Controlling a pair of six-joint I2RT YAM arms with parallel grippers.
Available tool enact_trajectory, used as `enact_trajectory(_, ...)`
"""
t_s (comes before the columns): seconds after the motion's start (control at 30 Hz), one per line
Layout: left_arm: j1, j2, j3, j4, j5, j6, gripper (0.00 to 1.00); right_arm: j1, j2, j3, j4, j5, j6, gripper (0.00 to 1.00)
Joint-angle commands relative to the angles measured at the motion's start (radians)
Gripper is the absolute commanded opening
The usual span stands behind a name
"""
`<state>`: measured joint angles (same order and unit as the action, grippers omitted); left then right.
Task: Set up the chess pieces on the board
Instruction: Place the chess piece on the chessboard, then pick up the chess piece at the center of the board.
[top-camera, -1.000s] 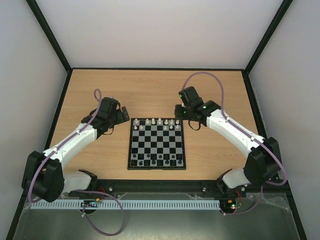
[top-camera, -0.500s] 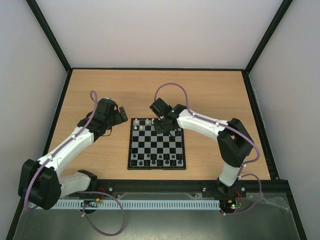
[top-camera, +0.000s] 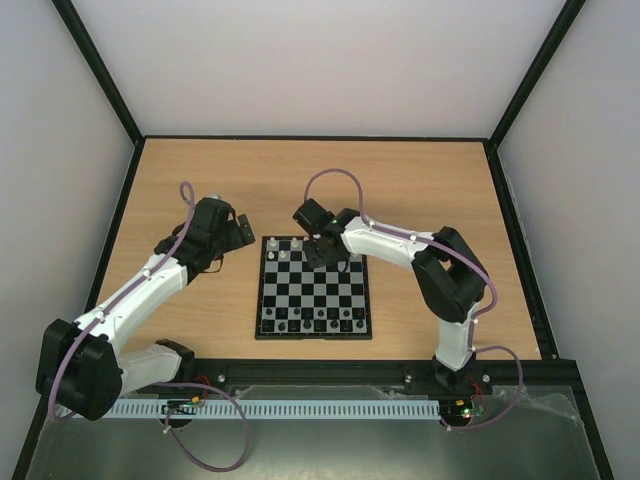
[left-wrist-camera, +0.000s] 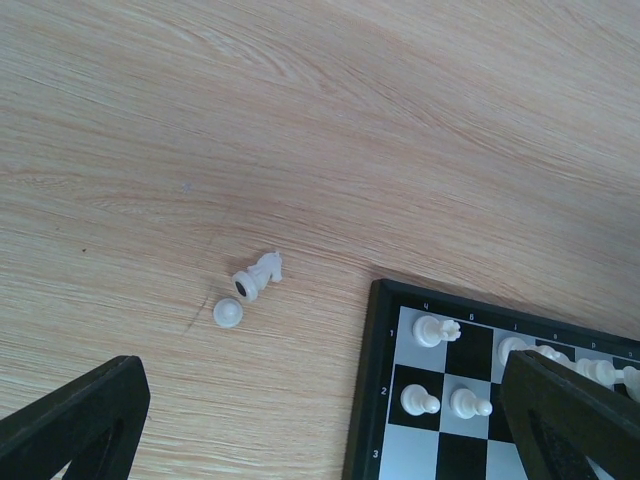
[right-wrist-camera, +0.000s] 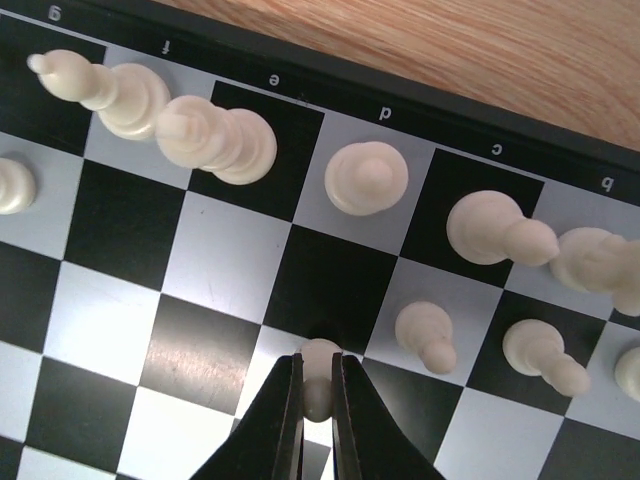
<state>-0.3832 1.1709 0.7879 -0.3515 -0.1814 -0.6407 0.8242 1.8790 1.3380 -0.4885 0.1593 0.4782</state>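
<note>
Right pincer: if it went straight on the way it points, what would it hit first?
Likely the board itself: the pawn pinched in the right pincer sits just over a square; gap unclear.

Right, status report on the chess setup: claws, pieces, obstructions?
Right claw shut on white pawn, over board. Left claw open, beside it. White knight and another white piece lie on table. Nothing obstructing.

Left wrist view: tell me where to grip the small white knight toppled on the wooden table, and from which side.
Probably grip the white knight across its middle, straight down from above. It lies on its side, base toward the small round white piece, so close across its long axis, clear of that neighbour.
</note>
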Motion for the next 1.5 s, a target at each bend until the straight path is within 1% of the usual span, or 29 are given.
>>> enact_trajectory(0.0, -0.005, -0.015, -0.011, -0.012, -0.014, -0.007, 1.00, 0.003, 0.036, 0.043, -0.012, 0.026, -0.001, 0.02)
enact_trajectory(0.3, -0.005, -0.017, -0.012, -0.014, -0.018, -0.004, 1.00, 0.003, 0.085, 0.090, -0.019, 0.039, -0.007, 0.02)
enact_trajectory(0.77, -0.005, -0.019, -0.013, -0.012, -0.015, -0.005, 0.99, 0.003, 0.100, 0.081, -0.028, 0.074, -0.007, 0.02)
enact_trajectory(0.8, -0.005, -0.019, -0.012, -0.011, -0.015, -0.006, 0.99, 0.003, 0.100, 0.081, -0.028, 0.073, -0.007, 0.03)
enact_trajectory(1.03, -0.005, -0.023, -0.009, -0.017, -0.013, -0.007, 0.99, 0.004, 0.072, 0.072, -0.019, 0.045, -0.014, 0.16)
enact_trajectory(1.17, -0.005, -0.027, -0.006, -0.020, -0.012, -0.009, 1.00, 0.003, 0.049, 0.067, -0.018, 0.022, -0.018, 0.16)
enact_trajectory(1.23, -0.005, -0.027, -0.003, -0.026, -0.013, -0.010, 1.00, 0.004, 0.030, 0.058, -0.015, 0.007, -0.019, 0.19)
enact_trajectory(1.37, -0.005, -0.038, 0.000, -0.030, -0.015, -0.011, 1.00, 0.003, -0.044, 0.028, -0.006, -0.036, -0.017, 0.20)
enact_trajectory(1.47, -0.005, -0.032, 0.014, -0.031, -0.013, -0.009, 1.00, 0.003, -0.132, 0.013, -0.002, -0.068, -0.022, 0.26)
